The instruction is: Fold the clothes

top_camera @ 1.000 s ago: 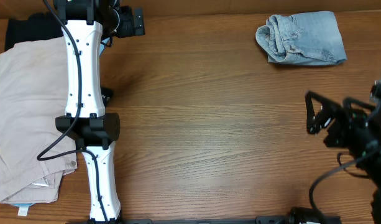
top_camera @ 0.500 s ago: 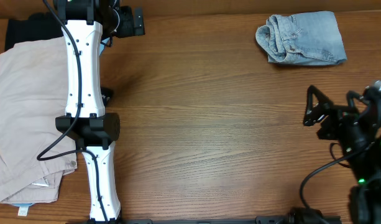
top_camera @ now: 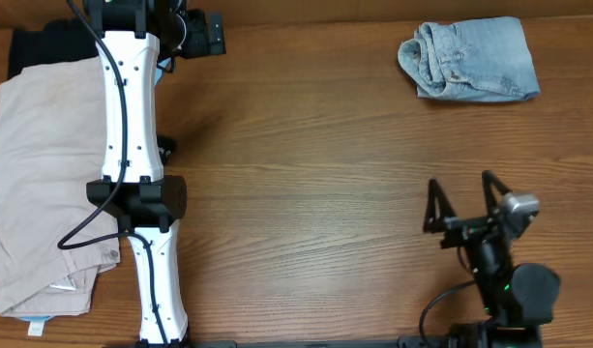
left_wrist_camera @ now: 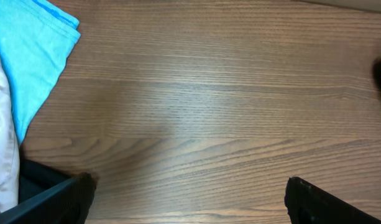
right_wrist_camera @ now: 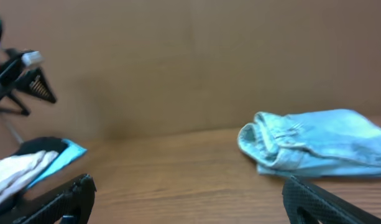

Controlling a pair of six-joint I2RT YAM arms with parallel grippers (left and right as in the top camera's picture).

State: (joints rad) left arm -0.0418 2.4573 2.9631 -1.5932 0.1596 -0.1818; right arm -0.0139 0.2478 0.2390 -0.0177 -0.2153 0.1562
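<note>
The light blue denim shorts (top_camera: pixel 470 60) lie folded into a compact bundle at the table's far right corner; they also show in the right wrist view (right_wrist_camera: pixel 314 144). My right gripper (top_camera: pixel 462 201) is open and empty near the front right, well away from the shorts, with its fingers spread in the right wrist view (right_wrist_camera: pixel 189 199). My left gripper (top_camera: pixel 207 34) is at the far left back edge, open and empty, with its fingers wide apart over bare wood in the left wrist view (left_wrist_camera: pixel 187 196).
Large beige trousers (top_camera: pixel 40 184) lie spread at the left edge, over a black garment (top_camera: pixel 40 43) at the back left. A bright blue cloth (left_wrist_camera: pixel 32 59) lies beside them. The left arm (top_camera: pixel 132 145) stretches along the table's left side.
My right arm has swung from the right edge inward and toward the front, and its gripper now points toward the back. The left arm and the shorts have not moved.
</note>
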